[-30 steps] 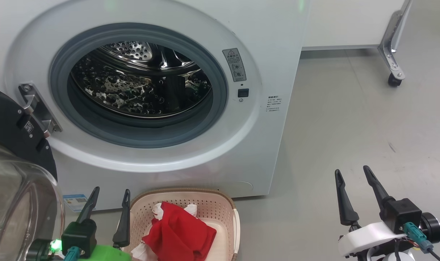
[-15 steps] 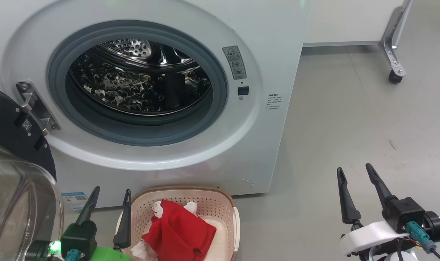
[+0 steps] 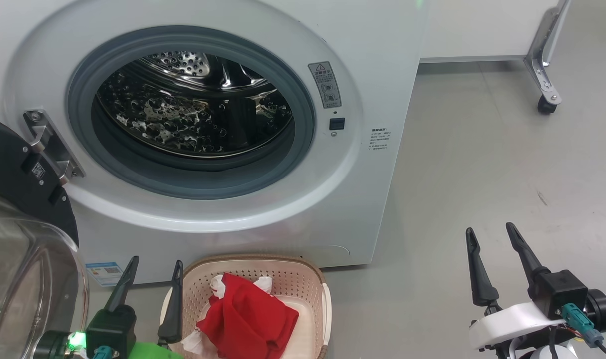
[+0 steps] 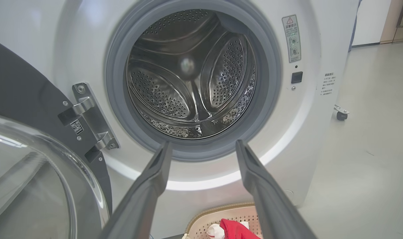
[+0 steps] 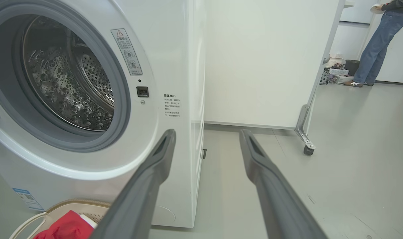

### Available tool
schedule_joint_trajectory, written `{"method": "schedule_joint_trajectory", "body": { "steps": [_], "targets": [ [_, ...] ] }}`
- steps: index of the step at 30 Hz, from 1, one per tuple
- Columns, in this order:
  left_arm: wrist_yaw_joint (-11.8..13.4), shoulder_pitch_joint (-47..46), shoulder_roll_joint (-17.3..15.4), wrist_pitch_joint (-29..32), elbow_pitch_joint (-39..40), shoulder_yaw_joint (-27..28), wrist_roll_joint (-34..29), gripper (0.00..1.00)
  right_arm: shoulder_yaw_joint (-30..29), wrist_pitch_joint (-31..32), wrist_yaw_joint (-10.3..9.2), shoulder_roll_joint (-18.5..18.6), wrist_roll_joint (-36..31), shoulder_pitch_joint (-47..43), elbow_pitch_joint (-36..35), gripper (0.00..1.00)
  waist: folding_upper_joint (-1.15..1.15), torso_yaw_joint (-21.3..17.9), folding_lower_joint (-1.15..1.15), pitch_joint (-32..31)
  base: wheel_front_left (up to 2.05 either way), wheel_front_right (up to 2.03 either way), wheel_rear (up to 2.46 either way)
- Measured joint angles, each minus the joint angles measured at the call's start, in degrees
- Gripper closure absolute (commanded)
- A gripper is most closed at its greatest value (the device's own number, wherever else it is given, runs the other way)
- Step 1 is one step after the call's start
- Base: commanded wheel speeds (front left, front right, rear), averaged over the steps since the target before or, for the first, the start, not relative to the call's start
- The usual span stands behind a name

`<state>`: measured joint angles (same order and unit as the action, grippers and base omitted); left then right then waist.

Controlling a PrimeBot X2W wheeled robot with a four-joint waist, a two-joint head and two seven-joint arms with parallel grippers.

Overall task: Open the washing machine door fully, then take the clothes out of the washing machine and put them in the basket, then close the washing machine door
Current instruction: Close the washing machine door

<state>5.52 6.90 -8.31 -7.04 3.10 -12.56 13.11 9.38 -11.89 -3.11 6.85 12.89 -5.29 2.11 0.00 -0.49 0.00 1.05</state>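
Clothes [image 3: 248,319] sit in basket [image 3: 295,279], bottom centre of frame; washing machine door [image 3: 8,169] hangs open at left edge. Left hand [image 3: 156,261] and right hand [image 3: 490,228] both released, holding nothing.

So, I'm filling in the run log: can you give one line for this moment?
door open | drum empty | clothes in basket | left gripper open, free | right gripper open, free | pending: close door

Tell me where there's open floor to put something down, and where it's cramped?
Free: the grey floor right of the washing machine, between the wheeled white panel and the right gripper. Cramped: lower left, where the open door, left gripper and basket of red clothes crowd together.
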Motion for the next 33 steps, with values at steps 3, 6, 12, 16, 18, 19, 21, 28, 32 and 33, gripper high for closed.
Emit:
{"method": "schedule_joint_trajectory", "body": {
  "steps": [3, 6, 12, 16, 18, 19, 21, 28, 32, 33],
  "targets": [
    [0.2, 0.3, 0.0, 0.5, 0.3, 0.0, -0.1, 0.0, 0.0, 0.0, 0.0, 0.0, 0.0, 0.0, -0.2, 0.0, 0.0, 0.0, 0.0, 0.0, -0.35, 0.35, 0.0],
    [0.2, 0.4, 0.0, 1.0, 0.7, 0.1, -0.1, 0.0, 0.0, 0.0, -0.01, 0.0, 0.0, 0.0, -0.2, 0.0, 0.0, 0.0, 0.0, 0.0, -0.47, 0.47, 0.0],
    [0.3, 0.6, 0.0, 1.5, 1.5, 0.1, -0.2, 0.0, -0.1, 0.1, -0.07, 0.1, 0.0, 0.0, -0.5, 0.0, 0.0, 0.0, 0.0, -0.1, -0.66, 0.66, 0.0],
    [0.3, 0.9, 0.0, 1.8, 1.9, 0.1, -0.2, 0.0, -0.2, 0.1, -0.07, 0.2, 0.0, 0.0, -0.7, 0.0, 0.0, 0.0, 0.0, 0.0, -0.87, 0.87, 0.0],
    [0.3, 1.2, 0.0, 1.9, 2.1, 0.1, -0.2, 0.0, -0.2, 0.1, -0.07, 0.3, 0.0, 0.0, -0.7, 0.0, 0.0, 0.0, 0.0, 0.0, -0.99, 0.99, 0.0],
    [0.3, 1.3, 0.0, 1.9, 2.1, 0.0, -0.2, 0.0, -0.2, 0.2, -0.08, 0.3, 0.0, 0.0, -0.8, 0.0, 0.0, 0.0, 0.0, 0.0, -1.06, 1.06, 0.0],
    [0.3, 1.4, 0.0, 2.3, 2.3, 0.0, -0.2, 0.0, -0.2, 0.2, -0.08, 0.3, 0.0, -0.1, -0.8, 0.0, 0.0, 0.0, 0.0, 0.0, -1.12, 1.12, 0.0],
    [0.3, 1.4, 0.0, 2.4, 3.1, -0.3, -0.2, 0.0, -0.2, 0.3, -0.08, 0.3, 0.1, -0.2, -1.2, 0.0, 0.0, 0.1, 0.0, 0.1, -1.28, 1.28, 0.0],
    [0.3, 1.5, 0.0, 2.4, 3.5, -0.3, -0.4, 0.0, -0.2, 0.3, -0.09, 0.3, 0.1, -0.2, -1.4, 0.0, 0.0, 0.2, 0.0, 0.2, -1.21, 1.21, 0.0],
    [0.3, 1.5, 0.0, 2.4, 3.6, -0.3, -0.4, 0.0, -0.2, 0.3, -0.09, 0.3, 0.1, -0.2, -1.4, 0.0, 0.0, 0.2, 0.0, 0.2, -1.11, 1.11, 0.0]
  ]
}}
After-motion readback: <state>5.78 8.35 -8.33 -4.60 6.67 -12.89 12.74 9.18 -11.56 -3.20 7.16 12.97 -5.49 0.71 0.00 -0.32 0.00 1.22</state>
